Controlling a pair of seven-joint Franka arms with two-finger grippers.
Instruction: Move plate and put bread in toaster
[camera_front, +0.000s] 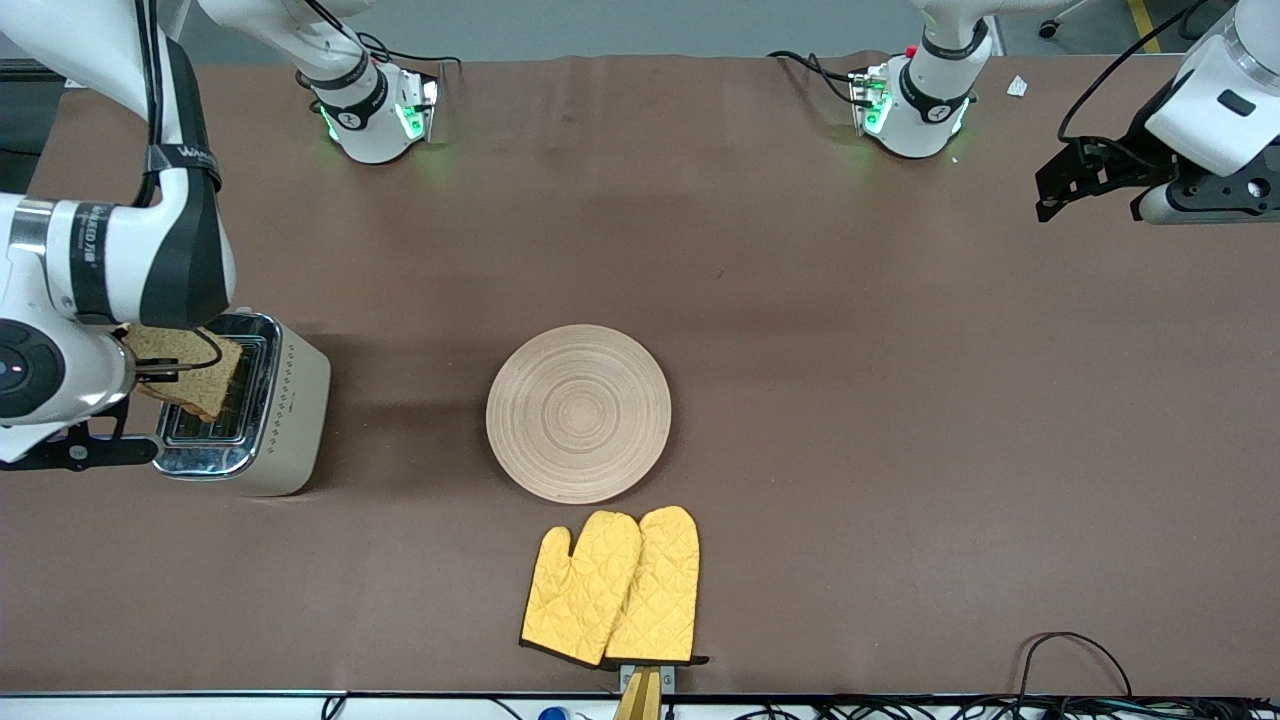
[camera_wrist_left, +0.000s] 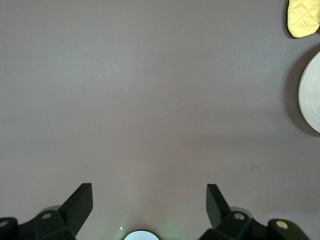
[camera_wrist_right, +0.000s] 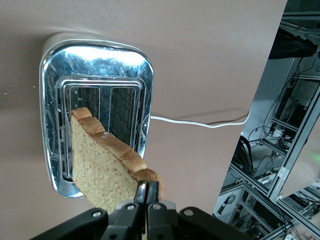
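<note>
A pair of yellow oven mitts (camera_front: 612, 587) lay nearest the front camera, just beside the bare wooden plate (camera_front: 578, 413) at mid-table. At the right arm's end stood the cream two-slot toaster (camera_front: 270, 405), both slots showing only wire racks. The right gripper (camera_wrist_right: 147, 192), clamped on a crust edge of the wholegrain bread slice (camera_wrist_right: 102, 170), held it tilted over the chrome top, not yet in a slot. The left gripper (camera_wrist_left: 149, 202) waited spread wide above bare brown tabletop (camera_wrist_left: 150, 100).

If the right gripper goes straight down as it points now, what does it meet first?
Probably the toaster: the right gripper holds the bread tilted over its chrome top, though alignment with a slot is unclear.
</note>
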